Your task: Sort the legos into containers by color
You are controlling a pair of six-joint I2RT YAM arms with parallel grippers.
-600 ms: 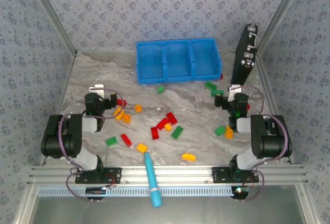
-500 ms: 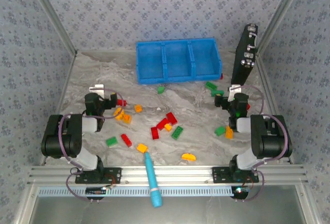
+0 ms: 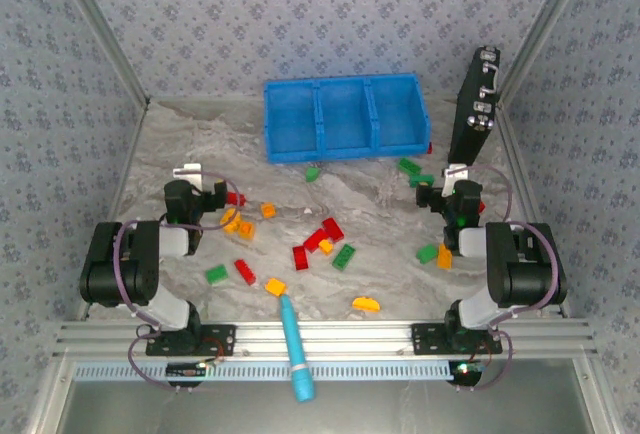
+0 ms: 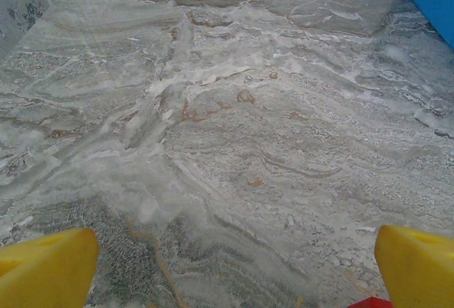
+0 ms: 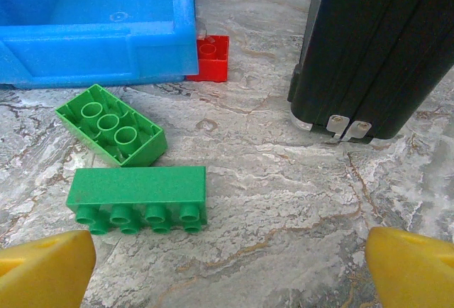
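**Near edge.** The stick (image 3: 295,349) lies across the front rail, partly off the desk (image 3: 390,204). It is not a lego, so leave it.

**Just beyond.** The legos lie loose on the desk. A lone orange brick (image 3: 366,304) is nearest. Toward your left arm sit an orange piece (image 3: 275,286), a red piece (image 3: 244,271) and a green piece (image 3: 216,274), spaced apart and, by my judgement, easy first picks. The mid-desk clump (image 3: 322,242) mixes red, orange and green, with pieces touching. You will likely have to take these from the outside in.

**Left jaws.** They are spread wide with nothing between them. In the wrist view the yellow fingers (image 4: 46,269) sit at the bottom corners over bare desk, with a sliver of red at the lower edge. An orange pair (image 3: 238,222) lies just beside this wrist. The pose reads as low and ready, not committed to a brick.

**Right jaws.** These are also spread wide and empty, with the fingers (image 5: 411,269) low over the desk. Ahead of them, on the left side of the wrist view, are two bricks:
- A side-lying green brick (image 5: 136,194) has its studs facing the camera.
- A second green brick (image 5: 110,124) lies hollow side up, just beside it on the far side.

These two look like the natural target here. The side-lying one offers flat faces for a pinch.

**Far.** The tray (image 3: 345,146) stands at the back with three compartments. A red brick (image 5: 208,58) is tucked against its end corner, between the tray and the upright case (image 5: 376,45). That gap is narrow, so expect a cramped approach.

**Status.** Every lego I can see lies on the desk, so sorting has not begun.
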